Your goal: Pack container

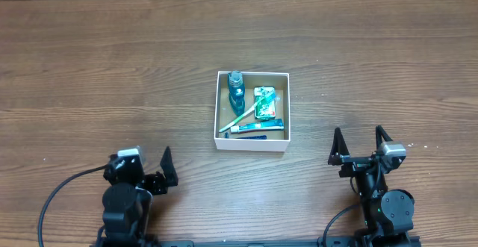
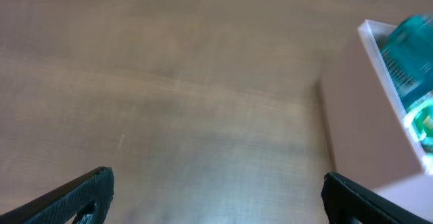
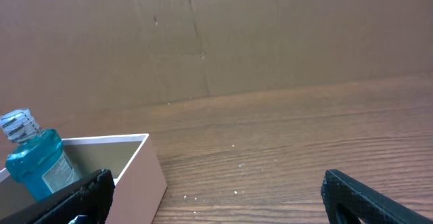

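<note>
Overhead view with both wrist views. The container (image 1: 250, 143) sits on the surface (image 1: 112, 68) slightly right of centre, ahead of both arms and well apart from each. The left end effector (image 1: 142, 161) and right end effector (image 1: 358, 139) stand with fingers spread wide and hold nothing.

Inside we see a teal bottle (image 1: 237, 89), a toothbrush (image 1: 240, 118), a toothpaste tube (image 1: 258, 127) and a green packet (image 1: 264, 102). We judge the packing largely done.

Risks: the box looks light, so a finger brushing a wall could slide or tip it. In the right wrist view the bottle's cap rises above the rim, so we judge that a low pass over that corner could knock it over. The toothbrush lies slantwise on the other items and could be dragged out.

Orientation: the container opens upward. Being square, it has no marked long axis. Its walls run nearly parallel to the surface edges, turned very slightly.
</note>
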Robot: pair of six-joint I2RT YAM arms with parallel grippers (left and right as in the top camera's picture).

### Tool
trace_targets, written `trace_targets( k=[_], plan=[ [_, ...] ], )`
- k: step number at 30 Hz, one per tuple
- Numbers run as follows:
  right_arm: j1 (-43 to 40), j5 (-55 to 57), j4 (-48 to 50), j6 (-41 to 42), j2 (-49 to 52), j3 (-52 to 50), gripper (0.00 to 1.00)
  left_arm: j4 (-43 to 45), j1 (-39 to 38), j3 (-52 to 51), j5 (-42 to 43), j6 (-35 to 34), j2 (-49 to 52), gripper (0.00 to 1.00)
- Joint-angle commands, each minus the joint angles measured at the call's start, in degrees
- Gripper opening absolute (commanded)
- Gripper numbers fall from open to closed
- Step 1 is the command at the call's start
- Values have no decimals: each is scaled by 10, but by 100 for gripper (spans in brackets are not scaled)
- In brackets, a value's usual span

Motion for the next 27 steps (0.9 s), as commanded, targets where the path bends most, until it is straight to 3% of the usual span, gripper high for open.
trace_targets(
  k=[1,3,5,9,27],
  plan=[
    [0,0,3,-2,-5,-6,100,153,-4,-55,22,115,-43,100],
    [0,0,3,-2,-5,-6,100,263,-4,-91,40,181,-48,100],
    [0,0,3,-2,-5,-6,100,307,-4,-119,50,195,-55,100],
    [0,0,3,-2,-5,-6,100,242,-3,-121,61,194,-80,100],
    [0,0,3,-2,-5,-6,100,243,12,-121,61,194,-80,100]
  ],
)
